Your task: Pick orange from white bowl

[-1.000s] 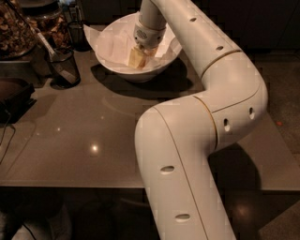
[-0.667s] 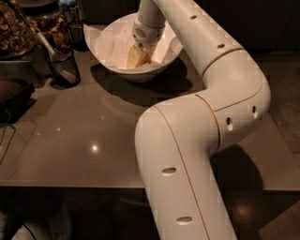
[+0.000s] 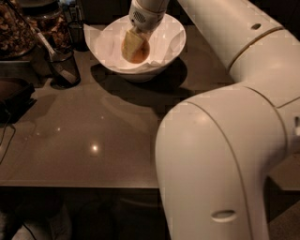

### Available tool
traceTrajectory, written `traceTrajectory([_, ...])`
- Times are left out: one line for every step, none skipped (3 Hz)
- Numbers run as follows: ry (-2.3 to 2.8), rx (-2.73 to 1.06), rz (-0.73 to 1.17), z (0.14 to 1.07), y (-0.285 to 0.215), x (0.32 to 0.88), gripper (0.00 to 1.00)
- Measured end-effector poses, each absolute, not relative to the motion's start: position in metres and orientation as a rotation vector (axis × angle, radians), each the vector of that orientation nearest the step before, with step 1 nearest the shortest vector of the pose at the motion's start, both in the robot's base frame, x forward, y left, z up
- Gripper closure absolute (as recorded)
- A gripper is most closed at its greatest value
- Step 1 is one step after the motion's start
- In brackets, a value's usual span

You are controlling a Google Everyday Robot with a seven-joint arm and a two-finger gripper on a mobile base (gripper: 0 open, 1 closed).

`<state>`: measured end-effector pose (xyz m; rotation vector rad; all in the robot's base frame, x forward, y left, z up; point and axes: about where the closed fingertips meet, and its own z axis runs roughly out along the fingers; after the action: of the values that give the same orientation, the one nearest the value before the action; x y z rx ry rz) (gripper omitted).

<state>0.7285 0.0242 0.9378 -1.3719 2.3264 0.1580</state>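
Orange (image 3: 138, 50): it is seen inside the white bowl (image 3: 174, 52), a little left of the bowl's middle, set against the white paper lining (image 3: 105, 43).
Orange, shape and heading: a round, smooth, orange-tan body is shown. No long axis can be made out, and no stem end or other mark is seen by which a heading could be told. Its upper left part is covered by the pincer.
Pincer (image 3: 131, 39): it is lowered into the white bowl from the bowl's far rim and is placed right at the upper left of the orange. It is closed; whether it is gripping the orange cannot be told, and contact with the orange is not settled either.
Wrist housing (image 3: 145, 13): it is held above the far rim of the white bowl, directly over the pincer.
Arm (image 3: 225, 140): its large white segments are seen to the right of the white bowl and nearer the camera, bent at a joint and overlapping the counter's right side.
White bowl: it is set on the counter (image 3: 93, 136) toward the counter's far edge, and its shadow is cast on the near side.
Mesh cup (image 3: 63, 68): a dark cup is set to the left of the white bowl, apart from it, with a pale utensil leaning in it.
Snack container (image 3: 16, 28): it is set further left of the white bowl, beyond the mesh cup, and is filled with brown pieces.
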Motion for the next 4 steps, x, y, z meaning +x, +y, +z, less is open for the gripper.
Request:
traceTrajectory([2.209,-1.420,0.140,0.969,0.029,0.693,1.00])
traceTrajectory([2.206,-1.432,0.143,0.970,0.031,0.682,1.00])
traceTrajectory([2.177,-1.423,0.106,0.982,0.050,0.673,1.00])
traceTrajectory([2.161,-1.356,0.105,0.999,0.062,0.638,1.00])
